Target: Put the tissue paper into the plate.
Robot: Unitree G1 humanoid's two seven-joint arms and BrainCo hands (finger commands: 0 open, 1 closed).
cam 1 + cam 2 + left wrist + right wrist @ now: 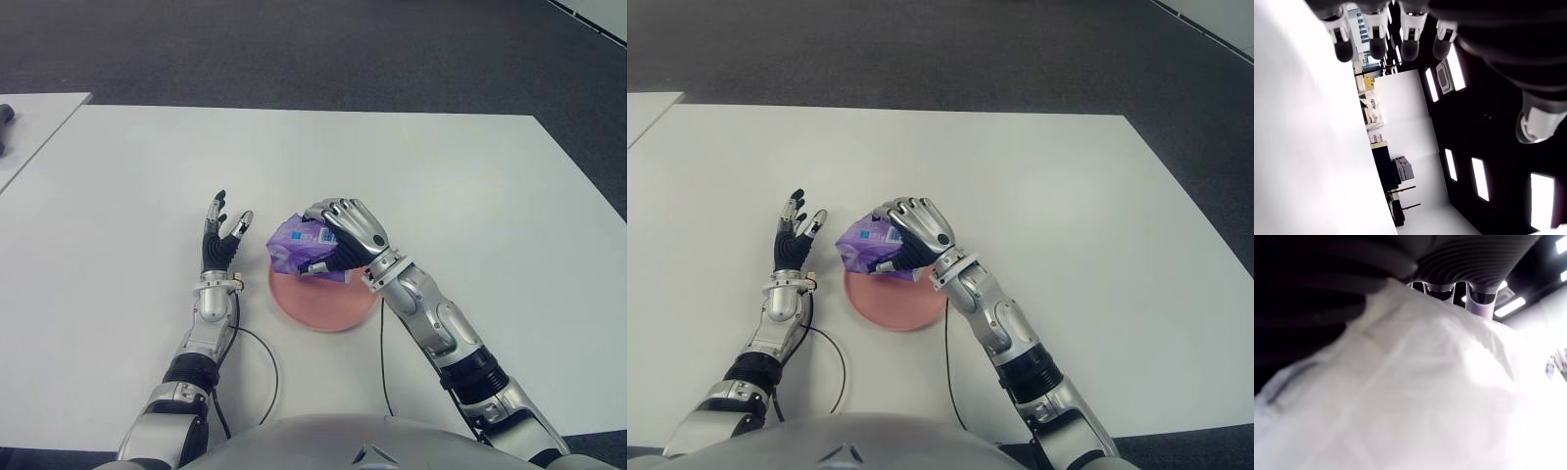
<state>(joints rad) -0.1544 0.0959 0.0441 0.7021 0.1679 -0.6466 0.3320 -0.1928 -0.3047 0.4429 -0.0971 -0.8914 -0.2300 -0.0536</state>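
Gripping a purple tissue packet [299, 243] from above, the robot's right hand [345, 238] holds it over the far rim of a pink plate [323, 299] on the white desk [441, 176] (seemingly ready for lowering), while its left hand [221, 238] shows open-fingered, empty, beside the plate's left.

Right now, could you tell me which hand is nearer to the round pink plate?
The right hand: it is over the round pink plate's far edge, gripping the purple tissue packet. The left hand, fingers spread and holding nothing, shows left of the plate, apart from it.
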